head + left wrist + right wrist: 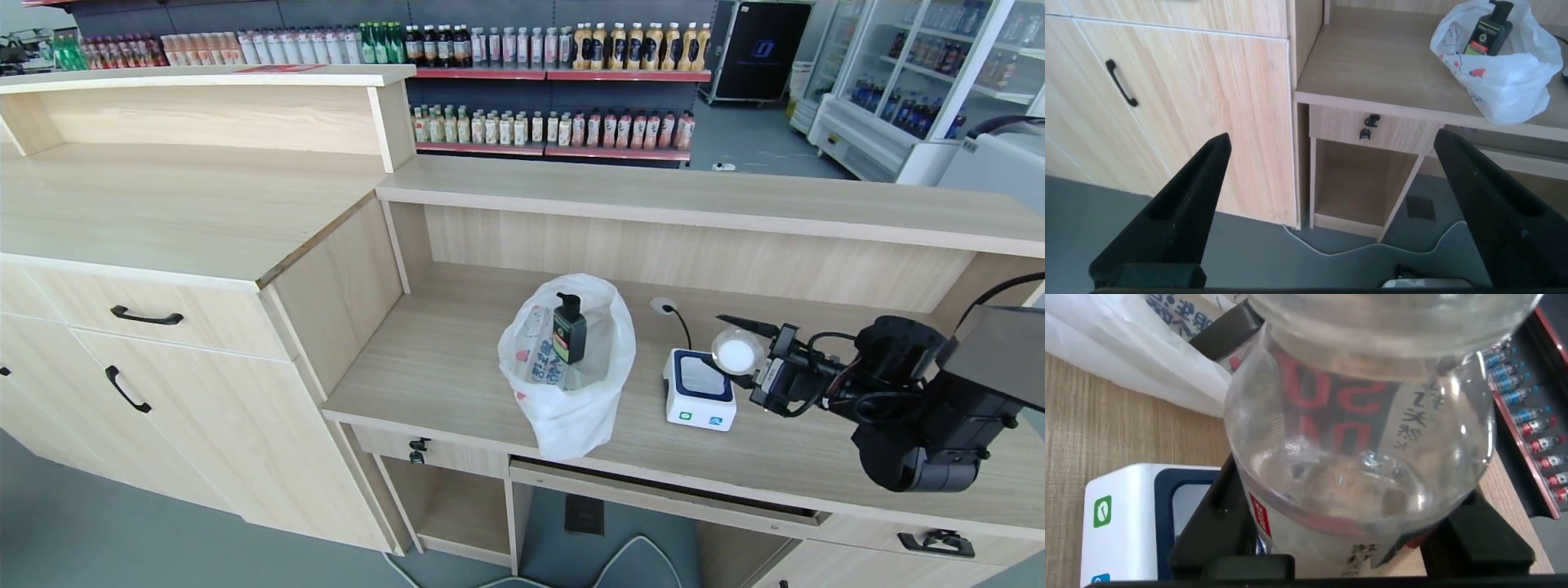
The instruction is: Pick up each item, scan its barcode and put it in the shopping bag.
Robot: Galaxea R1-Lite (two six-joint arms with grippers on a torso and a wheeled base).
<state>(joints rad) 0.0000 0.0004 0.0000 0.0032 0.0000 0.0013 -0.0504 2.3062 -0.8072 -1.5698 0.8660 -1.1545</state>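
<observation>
Raised in front of the counter (457, 359), the left gripper (1333, 135) hangs with its jaws spread wide and nothing between them, facing the tall cabinet (1208, 106) and the open cubby under the counter's front edge. The left wrist view picks up a small lock (1370, 126) on the drawer there.

On the right, the right gripper (744, 351) is clamped on a clear bottle (735, 356) with a white end, held just over the far right corner of the scanner (698, 390). The right wrist view shows the bottle's label in red and dark print (warped through the plastic, not legible).

Left of the scanner and apart from it, the shopping bag (571, 416) stands open with a dark pump bottle (569, 331) and a clear item with blue-and-white print (535, 347) inside. A stretch of counter wood lies between the bag and the cabinet's side wall. A raised ledge (694, 204) closes the back, and beyond it are drink shelves (555, 49).
</observation>
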